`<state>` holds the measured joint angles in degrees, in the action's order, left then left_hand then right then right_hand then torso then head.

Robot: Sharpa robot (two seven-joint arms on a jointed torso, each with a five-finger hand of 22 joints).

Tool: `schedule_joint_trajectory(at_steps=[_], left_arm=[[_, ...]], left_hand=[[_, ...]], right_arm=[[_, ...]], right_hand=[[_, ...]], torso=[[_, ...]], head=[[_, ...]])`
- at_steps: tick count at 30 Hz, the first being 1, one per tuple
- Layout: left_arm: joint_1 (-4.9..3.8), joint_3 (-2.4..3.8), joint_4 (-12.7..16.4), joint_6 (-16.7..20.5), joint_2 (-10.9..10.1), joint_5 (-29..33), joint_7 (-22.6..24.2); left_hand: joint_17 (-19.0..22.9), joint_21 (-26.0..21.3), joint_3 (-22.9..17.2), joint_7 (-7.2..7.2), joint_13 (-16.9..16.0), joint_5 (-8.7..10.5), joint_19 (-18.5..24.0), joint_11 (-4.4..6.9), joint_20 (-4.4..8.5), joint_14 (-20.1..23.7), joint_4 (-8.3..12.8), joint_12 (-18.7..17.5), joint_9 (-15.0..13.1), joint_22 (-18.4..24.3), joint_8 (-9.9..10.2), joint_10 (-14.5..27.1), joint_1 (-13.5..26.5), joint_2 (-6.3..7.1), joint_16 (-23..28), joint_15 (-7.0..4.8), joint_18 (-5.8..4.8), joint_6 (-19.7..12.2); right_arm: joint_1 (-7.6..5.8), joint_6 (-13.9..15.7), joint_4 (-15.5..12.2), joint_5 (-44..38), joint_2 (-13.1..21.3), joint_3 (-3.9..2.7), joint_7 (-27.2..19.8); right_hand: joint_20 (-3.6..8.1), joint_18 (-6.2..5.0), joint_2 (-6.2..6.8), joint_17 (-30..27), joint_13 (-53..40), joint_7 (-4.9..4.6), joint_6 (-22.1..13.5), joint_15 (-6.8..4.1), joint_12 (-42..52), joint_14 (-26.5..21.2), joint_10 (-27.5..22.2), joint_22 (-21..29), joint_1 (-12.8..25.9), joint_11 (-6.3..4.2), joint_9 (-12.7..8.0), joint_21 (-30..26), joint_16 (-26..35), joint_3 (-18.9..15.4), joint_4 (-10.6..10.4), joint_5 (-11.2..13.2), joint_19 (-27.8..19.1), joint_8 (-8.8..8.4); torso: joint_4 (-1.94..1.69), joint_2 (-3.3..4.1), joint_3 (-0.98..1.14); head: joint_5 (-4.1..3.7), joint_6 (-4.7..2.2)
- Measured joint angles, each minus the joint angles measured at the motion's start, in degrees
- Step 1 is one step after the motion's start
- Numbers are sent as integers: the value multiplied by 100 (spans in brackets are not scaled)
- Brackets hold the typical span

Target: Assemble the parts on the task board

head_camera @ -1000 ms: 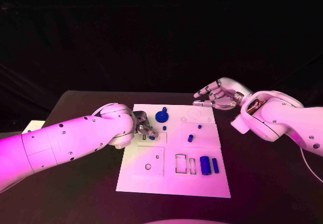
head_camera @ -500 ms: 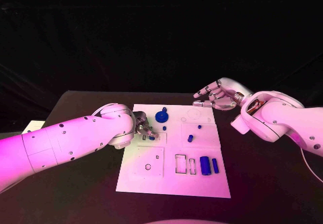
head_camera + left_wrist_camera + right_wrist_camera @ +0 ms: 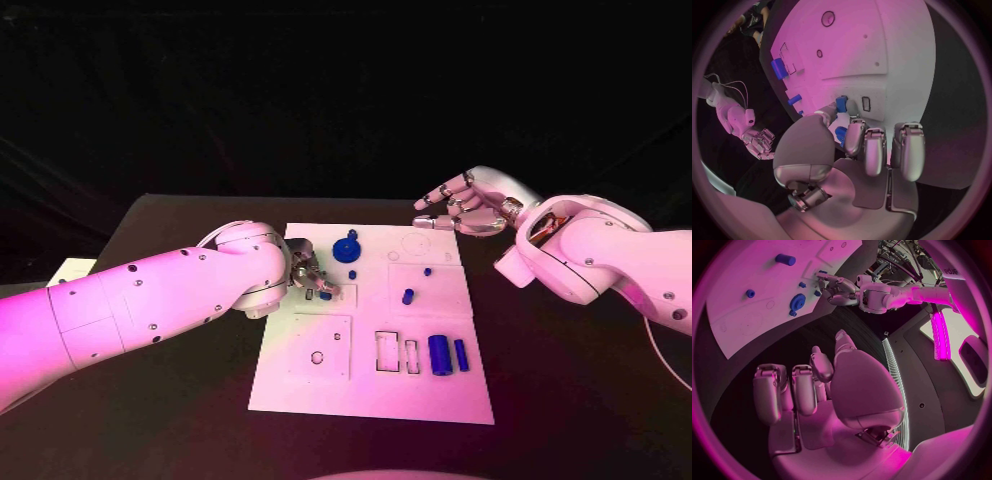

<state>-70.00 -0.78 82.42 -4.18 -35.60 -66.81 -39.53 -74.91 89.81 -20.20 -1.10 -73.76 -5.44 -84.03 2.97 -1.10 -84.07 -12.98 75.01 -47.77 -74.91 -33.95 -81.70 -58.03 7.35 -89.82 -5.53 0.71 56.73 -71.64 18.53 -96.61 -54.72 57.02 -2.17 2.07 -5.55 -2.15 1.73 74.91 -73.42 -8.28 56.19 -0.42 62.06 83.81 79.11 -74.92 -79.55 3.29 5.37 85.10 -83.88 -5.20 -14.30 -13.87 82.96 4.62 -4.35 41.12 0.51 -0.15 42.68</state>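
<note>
The white task board (image 3: 310, 385) lies in the middle of the table. My left hand (image 3: 307, 275) is low over its left half. In the left wrist view the thumb and a finger (image 3: 856, 136) pinch a small blue part (image 3: 841, 104) against the board, beside a small rectangular slot (image 3: 866, 104). A blue gear (image 3: 346, 249) and a short blue peg (image 3: 352, 274) stand just beyond the hand. My right hand (image 3: 464, 205) hovers above the board's far right corner, fingers loosely curled and apart, holding nothing.
Two small blue pieces (image 3: 408, 296) lie on the board's right half. Two blue cylinders (image 3: 438, 355) lie beside rectangular cut-outs (image 3: 388, 351) nearer me. A pale object (image 3: 72, 270) sits at the table's left edge.
</note>
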Motion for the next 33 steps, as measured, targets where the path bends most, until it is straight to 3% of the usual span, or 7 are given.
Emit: schedule_joint_trajectory(at_steps=[8, 27, 33], left_arm=[[-3, 0, -35, 1, 25, 26, -5], [-14, 9, -102, -77, 70, 49, -19], [-17, 11, -132, -94, 91, 49, -20]], left_hand=[[0, 0, 140, 19, -42, 0, 0, 21, 0, 0, -140, 40, -25, 0, -22, -21, 71, -113, 0, 0, 3, 20], [-1, 0, 337, 37, -83, 0, 9, 21, 32, 0, -242, 66, -53, 0, -65, -62, 105, -86, 0, 0, 10, 42], [-4, 0, 486, 50, -114, 0, 0, 41, 41, 21, -339, 106, -71, 0, -76, -82, 184, -159, 0, -21, 11, 72]], right_arm=[[0, 0, -6, 0, 6, 0, 0], [0, -3, -45, -2, 28, 0, 0], [0, -3, -55, -3, 37, 0, 0]], right_hand=[[0, 0, 0, 0, -1, 0, 0, 0, 0, 0, 0, 0, 0, 0, 0, 0, 0, 0, 0, 0, 0, 0], [0, 0, 0, -1, -2, 0, 0, 0, 0, 0, 0, 1, 0, 0, 0, -21, 0, 0, 0, 0, 0, 0], [0, 0, 0, 4, -2, 0, 0, 0, 0, 0, 0, 1, 0, 0, 3, -21, 0, 0, 0, 0, 0, 0]], torso=[[3, 1, -1], [2, 2, 1], [0, 2, 0]], head=[[0, -11], [-19, 5], [-24, 6]])
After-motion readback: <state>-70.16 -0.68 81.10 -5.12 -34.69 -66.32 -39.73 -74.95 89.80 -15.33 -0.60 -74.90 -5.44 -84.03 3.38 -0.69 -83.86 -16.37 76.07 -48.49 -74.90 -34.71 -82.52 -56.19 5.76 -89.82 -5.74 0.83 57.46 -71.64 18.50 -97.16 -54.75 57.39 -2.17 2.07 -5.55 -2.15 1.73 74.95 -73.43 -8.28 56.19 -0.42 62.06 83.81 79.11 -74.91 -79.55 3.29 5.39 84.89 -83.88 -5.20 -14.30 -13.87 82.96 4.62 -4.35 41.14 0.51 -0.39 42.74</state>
